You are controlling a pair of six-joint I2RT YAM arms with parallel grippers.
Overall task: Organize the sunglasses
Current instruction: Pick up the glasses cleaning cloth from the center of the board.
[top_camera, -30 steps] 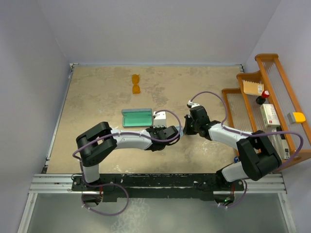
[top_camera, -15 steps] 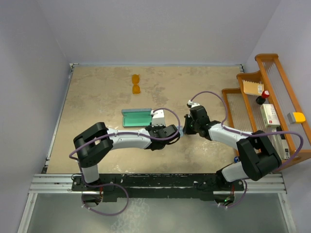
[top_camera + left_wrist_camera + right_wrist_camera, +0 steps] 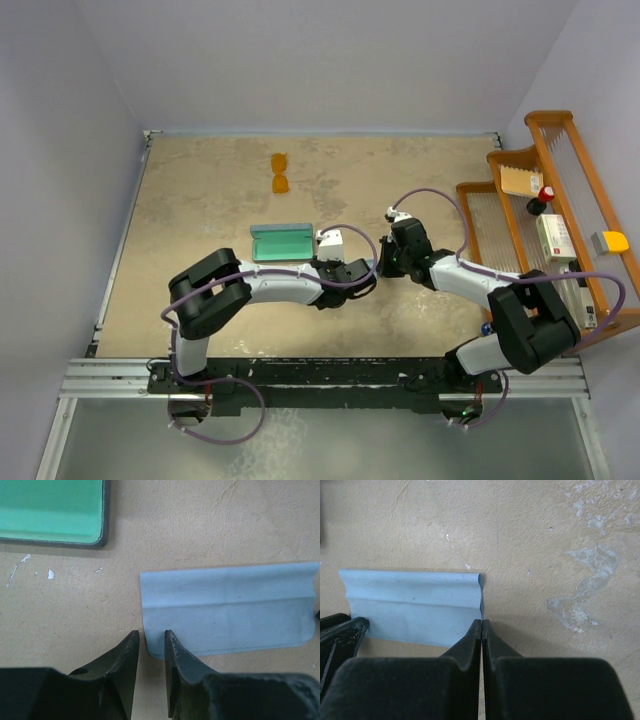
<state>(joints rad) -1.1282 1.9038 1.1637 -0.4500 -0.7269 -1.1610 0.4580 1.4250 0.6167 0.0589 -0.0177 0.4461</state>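
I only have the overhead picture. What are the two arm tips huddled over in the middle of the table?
Observer: A pale blue rectangular cloth with a soft fold along its length, lying on the beige table. Both wrist cameras show it clearly.
Operator: Are both arms holding it?
Observer: The right gripper is shut right on the cloth's slightly raised edge and seems to pinch it.
Operator: And the left one?
Observer: The left gripper is slightly open. The corner of the cloth at the opposite end shows in the gap between its jaws, not pinched.
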